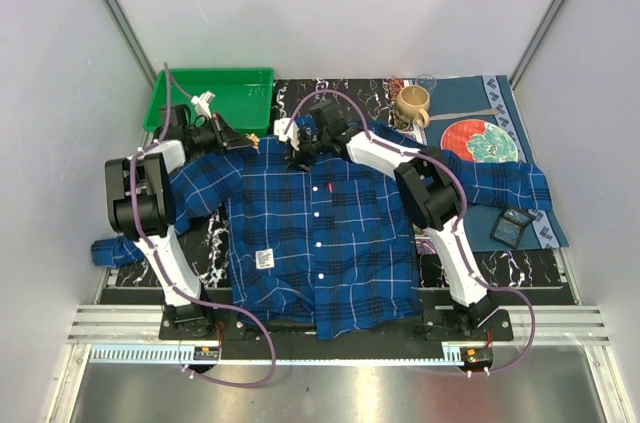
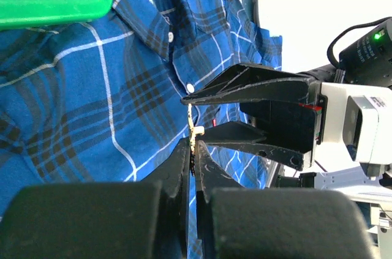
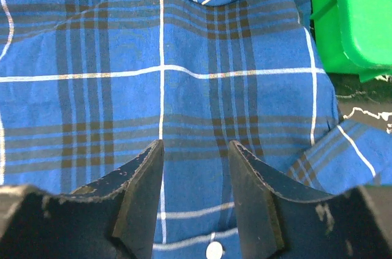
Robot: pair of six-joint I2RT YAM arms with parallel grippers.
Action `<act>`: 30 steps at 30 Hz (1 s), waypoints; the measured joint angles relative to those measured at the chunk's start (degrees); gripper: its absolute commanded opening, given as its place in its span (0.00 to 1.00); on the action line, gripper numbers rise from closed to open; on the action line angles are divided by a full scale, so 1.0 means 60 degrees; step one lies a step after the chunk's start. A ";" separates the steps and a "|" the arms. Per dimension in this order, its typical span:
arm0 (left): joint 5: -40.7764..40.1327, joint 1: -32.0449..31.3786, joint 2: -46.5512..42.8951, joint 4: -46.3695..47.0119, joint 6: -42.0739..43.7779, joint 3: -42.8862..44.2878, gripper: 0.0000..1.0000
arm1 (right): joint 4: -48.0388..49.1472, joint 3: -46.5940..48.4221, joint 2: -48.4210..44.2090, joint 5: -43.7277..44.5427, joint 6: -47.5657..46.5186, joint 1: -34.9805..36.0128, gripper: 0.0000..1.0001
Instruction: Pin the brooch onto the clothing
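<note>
left gripper point(image 2: 192, 155) pinches brooch point(image 2: 194, 125) edge-on over clothing point(image 1: 350, 243)
right gripper point(image 3: 196, 149) half-open; brooch in view, not between its tips

Lit evenly and brightly from above, shadows kept soft, left fingers point(image 2: 174, 191) blurred close to lens, top view sharp.

Room is tight over the far middle of the worktop point(image 1: 530, 268), where the left pincer point(image 1: 254, 141), clamped on the brooch point(image 2: 195, 125), and the parted right pincer point(image 1: 293, 151) stand nearly tip to tip above the collar of the shirt point(image 1: 320, 243), the green tray point(image 1: 245, 93) just beside them. A mug point(image 1: 411, 105) and a red plate point(image 1: 484, 140) crowd the far right corner and a dark device point(image 1: 511, 226) lies by the right edge; above the shirt's near half the way lies open.
</note>
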 measured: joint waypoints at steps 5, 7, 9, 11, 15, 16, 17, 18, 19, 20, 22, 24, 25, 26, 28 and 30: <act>-0.0091 -0.0007 0.0273 -0.0455 0.0419 0.0237 0.00 | 0.0321 0.0408 0.0681 -0.0368 -0.0350 0.0095 0.50; -0.0124 -0.0018 0.0295 -0.0586 0.0550 0.0288 0.00 | 0.0310 0.0517 0.0827 -0.0433 -0.0528 0.0157 0.50; -0.0131 -0.0018 0.0310 -0.0685 0.0656 0.0331 0.00 | 0.0244 0.0656 0.0943 -0.0466 -0.0750 0.0244 0.50; -0.0146 -0.0036 0.0339 -0.0707 0.0710 0.0375 0.00 | 0.0208 0.0831 0.1067 -0.0474 -0.0907 0.0339 0.47; -0.0186 -0.0073 0.0448 -0.0714 0.0776 0.0430 0.00 | 0.0186 0.1133 0.1337 -0.0441 -0.1089 0.0484 0.47; -0.0193 -0.0084 0.0477 -0.0714 0.0776 0.0430 0.00 | 0.0171 0.1140 0.1373 -0.0423 -0.1122 0.0503 0.47; -0.0200 -0.0091 0.0503 -0.0714 0.0772 0.0430 0.00 | 0.0087 0.1140 0.1388 -0.0423 -0.1162 0.0510 0.46; -0.0204 -0.0095 0.0521 -0.0710 0.0772 0.0430 0.00 | -0.0011 0.1140 0.1395 -0.0423 -0.1206 0.0510 0.40; -0.0215 -0.0102 0.0535 -0.0703 0.0772 0.0430 0.00 | -0.0091 0.1140 0.1395 -0.0419 -0.1286 0.0517 0.38; -0.0229 -0.0102 0.0543 -0.0703 0.0772 0.0430 0.00 | -0.0153 0.1140 0.1395 -0.0419 -0.1395 0.0517 0.34; -0.0266 -0.0124 0.0550 -0.0707 0.0769 0.0430 0.00 | -0.0310 0.1140 0.1395 -0.0419 -0.1588 0.0525 0.02; -0.0288 -0.0131 0.0550 -0.0696 0.0769 0.0430 0.00 | -0.0474 0.1137 0.1395 -0.0419 -0.1865 0.0535 0.00; -0.0302 -0.0149 0.0550 -0.0696 0.0769 0.0426 0.00 | -0.0521 0.1129 0.1395 -0.0415 -0.1927 0.0539 0.00; -0.0313 -0.0160 0.0550 -0.0688 0.0769 0.0415 0.00 | -0.0466 0.1071 0.1395 -0.0404 -0.1956 0.0550 0.00; -0.0328 -0.0186 0.0521 -0.0637 0.0765 0.0295 0.00 | -0.0229 0.0703 0.1286 -0.0382 -0.2022 0.0565 0.00; -0.0335 -0.0215 0.0455 -0.0605 0.0707 0.0058 0.00 | 0.0331 -0.0033 0.0962 -0.0379 -0.2149 0.0590 0.00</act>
